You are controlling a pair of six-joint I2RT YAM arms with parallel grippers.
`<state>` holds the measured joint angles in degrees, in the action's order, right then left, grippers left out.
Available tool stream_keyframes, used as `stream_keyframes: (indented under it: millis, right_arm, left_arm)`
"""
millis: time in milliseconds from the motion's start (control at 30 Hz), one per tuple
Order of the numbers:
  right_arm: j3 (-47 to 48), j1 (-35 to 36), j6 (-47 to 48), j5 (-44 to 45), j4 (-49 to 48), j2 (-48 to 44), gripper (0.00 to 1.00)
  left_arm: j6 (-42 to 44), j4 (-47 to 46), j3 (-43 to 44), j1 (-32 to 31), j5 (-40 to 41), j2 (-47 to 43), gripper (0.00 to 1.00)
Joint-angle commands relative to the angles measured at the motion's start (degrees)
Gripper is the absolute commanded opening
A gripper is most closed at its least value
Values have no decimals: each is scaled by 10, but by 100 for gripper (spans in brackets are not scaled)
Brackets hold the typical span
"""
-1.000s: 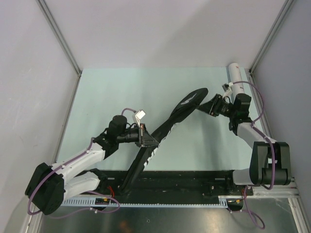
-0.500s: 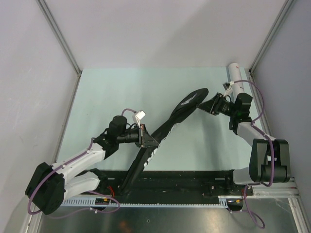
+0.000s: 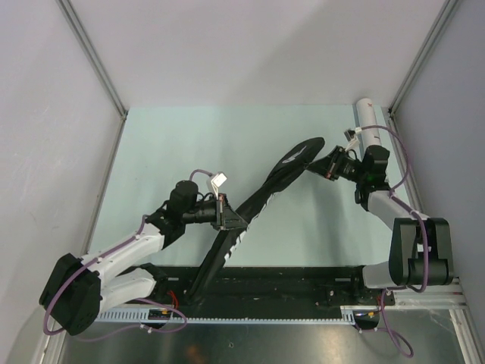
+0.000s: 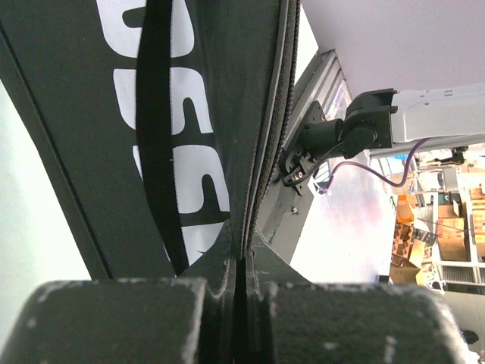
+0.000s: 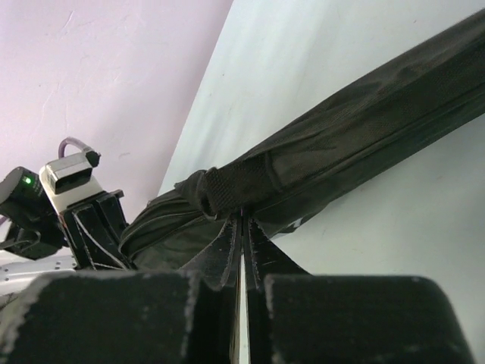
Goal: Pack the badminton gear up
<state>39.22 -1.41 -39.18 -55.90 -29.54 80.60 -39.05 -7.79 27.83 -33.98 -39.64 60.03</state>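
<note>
With the racket bag (image 3: 258, 199) lying diagonally mid-table, my left gripper (image 3: 222, 212) clamped on its edge and my right gripper (image 3: 324, 168) closed, seemingly nipping its far tip, I should pull slowly and keep the fabric taut.

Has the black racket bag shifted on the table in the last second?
No. The racket bag has not shifted: its far end stays equally far left of the white tube.

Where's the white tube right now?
In the top view, the white tube sits at the table's far right edge, just behind the right arm, apart from the black racket bag.
</note>
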Motion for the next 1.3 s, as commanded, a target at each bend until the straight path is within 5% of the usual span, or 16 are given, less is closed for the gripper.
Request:
stream_keyframes:
  millis: [0, 233, 433, 533, 667, 733, 800, 967, 1267]
  right_arm:
    - [10, 64, -48, 74, 36, -32, 0]
    - [-16, 247, -213, 190, -49, -8, 0]
    - [-18, 285, -179, 216, -48, 19, 0]
    - [-17, 277, -159, 207, -62, 24, 0]
    - [-16, 265, -140, 185, -59, 23, 0]
    - [-15, 267, -136, 175, -53, 24, 0]
    - [-15, 273, -133, 171, -58, 29, 0]
    - [-15, 284, -145, 170, -85, 40, 0]
    - [-15, 285, -136, 167, -64, 20, 0]
  left_arm:
    - [-2, -43, 11, 1, -8, 14, 0]
    - [8, -69, 33, -20, 5, 77, 0]
    - [10, -75, 21, -21, 36, 75, 0]
    - [9, -74, 15, -20, 38, 62, 26]
    - [21, -32, 23, -18, 83, 0, 83]
    - [41, 5, 63, -18, 112, -29, 91]
    - [66, 42, 99, -17, 170, -29, 92]
    - [100, 37, 239, -17, 274, 88, 71]
    - [123, 37, 431, -12, 196, 340, 76]
